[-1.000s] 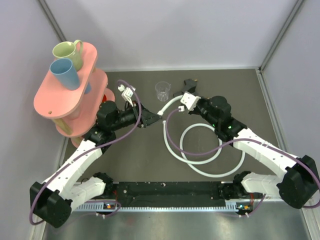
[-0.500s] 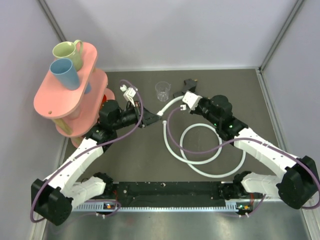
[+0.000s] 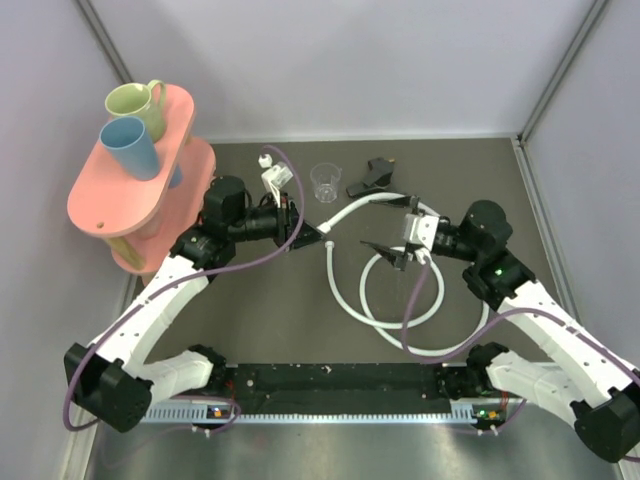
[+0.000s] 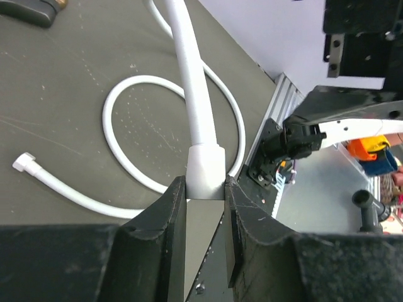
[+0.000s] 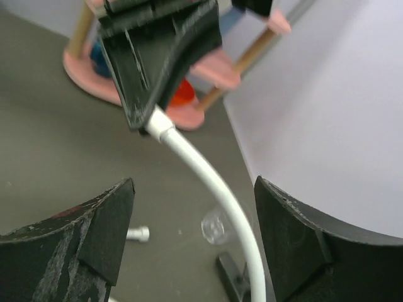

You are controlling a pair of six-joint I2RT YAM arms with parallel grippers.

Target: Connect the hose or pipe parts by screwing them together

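White hose connector seemingly inside left gripper

Hidden and cropped
The hose end sinks between the left pincer fingers; the black fitting is cut off at upper left.

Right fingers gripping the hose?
No, the right fingers stand wide apart, touching nothing; the hose runs clear beyond them.

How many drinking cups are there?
3: pale green mug and blue cup atop the pink tiered stand; clear plastic cup on the dark table. Lower tiers may hide more.
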